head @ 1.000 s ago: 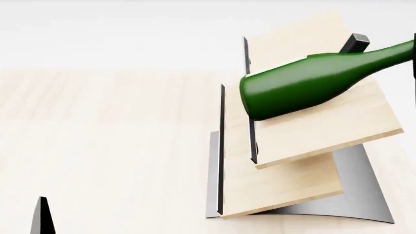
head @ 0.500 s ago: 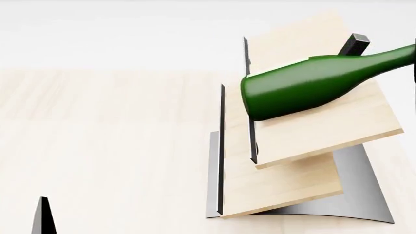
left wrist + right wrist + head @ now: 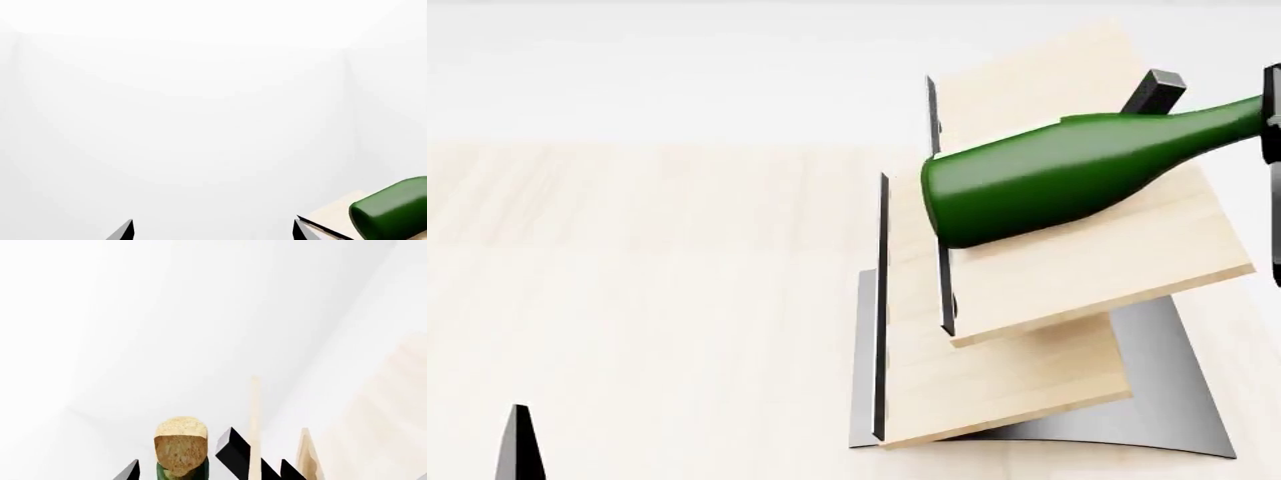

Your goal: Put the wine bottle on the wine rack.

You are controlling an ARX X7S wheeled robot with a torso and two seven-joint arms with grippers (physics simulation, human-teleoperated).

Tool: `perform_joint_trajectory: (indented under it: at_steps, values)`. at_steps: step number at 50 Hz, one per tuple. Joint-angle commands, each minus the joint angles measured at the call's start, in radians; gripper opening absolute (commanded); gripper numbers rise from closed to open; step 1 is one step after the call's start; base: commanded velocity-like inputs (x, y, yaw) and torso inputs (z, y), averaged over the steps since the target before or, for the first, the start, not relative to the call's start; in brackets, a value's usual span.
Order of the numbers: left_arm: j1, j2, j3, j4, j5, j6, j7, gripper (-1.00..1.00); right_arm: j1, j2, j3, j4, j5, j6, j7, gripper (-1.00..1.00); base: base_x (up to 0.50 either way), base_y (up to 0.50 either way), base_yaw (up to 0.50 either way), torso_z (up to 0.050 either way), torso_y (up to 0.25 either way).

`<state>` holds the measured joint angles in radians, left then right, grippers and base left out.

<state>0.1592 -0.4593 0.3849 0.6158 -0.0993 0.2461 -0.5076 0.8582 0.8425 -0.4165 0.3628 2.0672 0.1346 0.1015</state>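
The dark green wine bottle (image 3: 1054, 180) lies on its side on the upper light-wood board of the wine rack (image 3: 1094, 275). Its base is against the board's dark metal edge and its neck points right, beside the black peg (image 3: 1154, 92). My right gripper (image 3: 1270, 112) is at the neck end. In the right wrist view its fingers stand wide apart round the tan cork (image 3: 180, 445), so my right gripper (image 3: 210, 472) is open. My left gripper (image 3: 213, 232) is open and empty, low at the front left (image 3: 518, 445). The bottle's base (image 3: 393, 210) shows in the left wrist view.
The rack's lower board (image 3: 1014, 385) and curved grey metal base (image 3: 1174, 400) stand on a pale wooden table (image 3: 654, 260). A white wall runs behind. The black peg (image 3: 233, 450) and the boards' edges (image 3: 254, 430) show beside the cork in the right wrist view.
The bottle has sunk slightly onto the upper board and then stayed still. More of my right gripper now shows at the head view's right edge. The left gripper has barely moved.
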Motion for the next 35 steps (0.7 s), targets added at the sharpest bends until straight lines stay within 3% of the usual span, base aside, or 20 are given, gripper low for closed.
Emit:
perform_joint_trajectory:
  at_steps: [1,35]
  values:
    - [-0.003,-0.001,0.003,-0.005,0.0,-0.001,-0.001,1.0,-0.009,-0.003,-0.016,0.008,-0.016,0.009,-0.003,1.0,0.0,0.0,0.0,0.0,0.0]
    - [-0.006,-0.004,0.01,-0.005,0.003,0.001,-0.006,1.0,-0.098,0.071,0.047,-0.123,0.015,-0.009,-0.014,1.0,0.0,0.0,0.0,0.0,0.0]
